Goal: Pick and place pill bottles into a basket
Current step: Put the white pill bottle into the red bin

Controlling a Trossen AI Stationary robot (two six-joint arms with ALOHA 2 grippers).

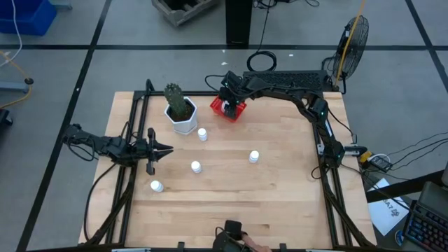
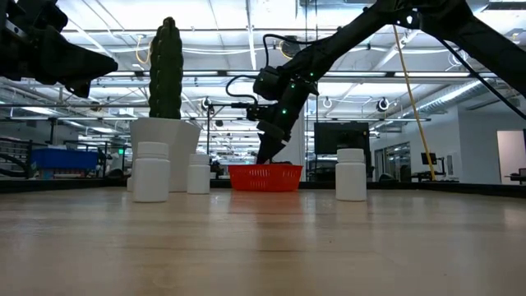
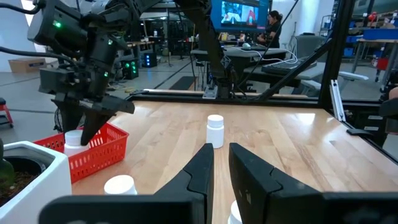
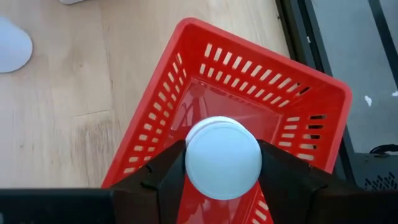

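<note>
The red basket stands at the table's far edge, right of the white cactus pot. My right gripper is over it, shut on a white pill bottle that is inside the basket. Several more bottles stand upright on the table: one by the pot, one at the middle, one to its right and one toward the near left. My left gripper hovers empty at the left, its fingers nearly together, pointing toward the table's right. My right gripper pinches the bottle between its two fingers, one on each side just below the cap. The fingers come from above, slanting down into the basket. The bottle is upright with its cap up. Whether its base rests on the basket floor is hidden.
The cactus in its hexagonal pot stands tall just left of the basket. A black frame rail runs along the table's sides. Bare wood lies at the near middle and right.
</note>
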